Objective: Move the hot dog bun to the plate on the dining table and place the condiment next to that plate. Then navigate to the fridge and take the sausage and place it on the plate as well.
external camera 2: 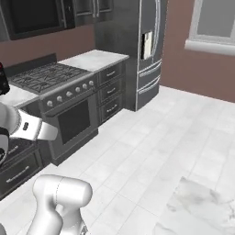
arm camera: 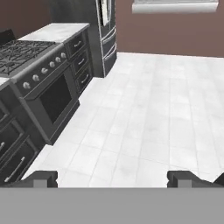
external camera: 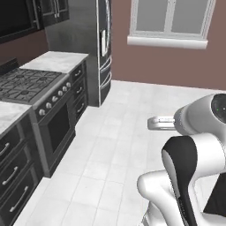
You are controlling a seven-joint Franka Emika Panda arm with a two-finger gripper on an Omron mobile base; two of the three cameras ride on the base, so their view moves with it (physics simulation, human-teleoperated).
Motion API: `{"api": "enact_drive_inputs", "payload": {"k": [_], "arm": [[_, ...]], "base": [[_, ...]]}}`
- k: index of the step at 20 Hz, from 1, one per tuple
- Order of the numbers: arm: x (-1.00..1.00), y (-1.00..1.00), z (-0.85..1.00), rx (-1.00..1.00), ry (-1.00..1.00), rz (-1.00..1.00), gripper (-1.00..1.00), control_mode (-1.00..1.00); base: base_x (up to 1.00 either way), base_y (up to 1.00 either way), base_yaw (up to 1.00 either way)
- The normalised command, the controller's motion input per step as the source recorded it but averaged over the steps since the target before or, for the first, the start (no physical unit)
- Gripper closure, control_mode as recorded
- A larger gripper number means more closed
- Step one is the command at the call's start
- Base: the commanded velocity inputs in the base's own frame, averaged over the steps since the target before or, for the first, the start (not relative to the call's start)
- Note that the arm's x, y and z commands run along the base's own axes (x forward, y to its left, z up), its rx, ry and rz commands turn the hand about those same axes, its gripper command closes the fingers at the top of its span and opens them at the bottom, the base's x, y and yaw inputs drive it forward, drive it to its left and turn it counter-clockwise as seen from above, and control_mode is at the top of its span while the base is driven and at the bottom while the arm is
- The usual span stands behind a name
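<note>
Fridge (external camera: 100,48) beyond stove (external camera: 31,84), left.

A floor of pale white square tiles (external camera: 114,145) spreads across the kitchen to the foot of a reddish-brown wall. Directly on it, along 1 side, stands a run of dark cabinets with silver bar handles (external camera: 13,176), then a dark oven range with a row of silver knobs and a black grated cooktop (external camera: 48,114), then a narrow dark cabinet of 3 drawers under a white marble counter (external camera 2: 108,87). Just beside that cabinet, the tall grey stainless fridge (external camera 2: 147,50) also stands on the tiles. In the right base view, a corner of the white, grey-veined marble dining table (external camera 2: 197,209) shows bare at the lower right.
</note>
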Motion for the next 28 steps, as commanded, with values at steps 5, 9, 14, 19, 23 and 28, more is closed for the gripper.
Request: {"api": "enact_drive_inputs", "payload": {"k": [5, 9, 14, 19, 23, 28], "arm": [[0.0, 0.0, 0.0, 0.0, 0.0, 0.0, -1.0, 1.0], [0.0, 0.0, 0.0, 0.0, 0.0, 0.0, -1.0, 1.0], [0.0, 0.0, 0.0, 0.0, 0.0, 0.0, -1.0, 1.0], [0.0, 0.0, 0.0, 0.0, 0.0, 0.0, -1.0, 1.0], [0.0, 0.0, 0.0, 0.0, 0.0, 0.0, -1.0, 1.0], [0.0, 0.0, 0.0, 0.0, 0.0, 0.0, -1.0, 1.0]], "base": [[1.0, -0.36, 0.35], [1.0, -0.51, 0.29], [1.0, -0.54, 0.27], [1.0, 0.05, 0.06], [1.0, 0.47, -0.14], [1.0, 0.07, -0.09]]}}
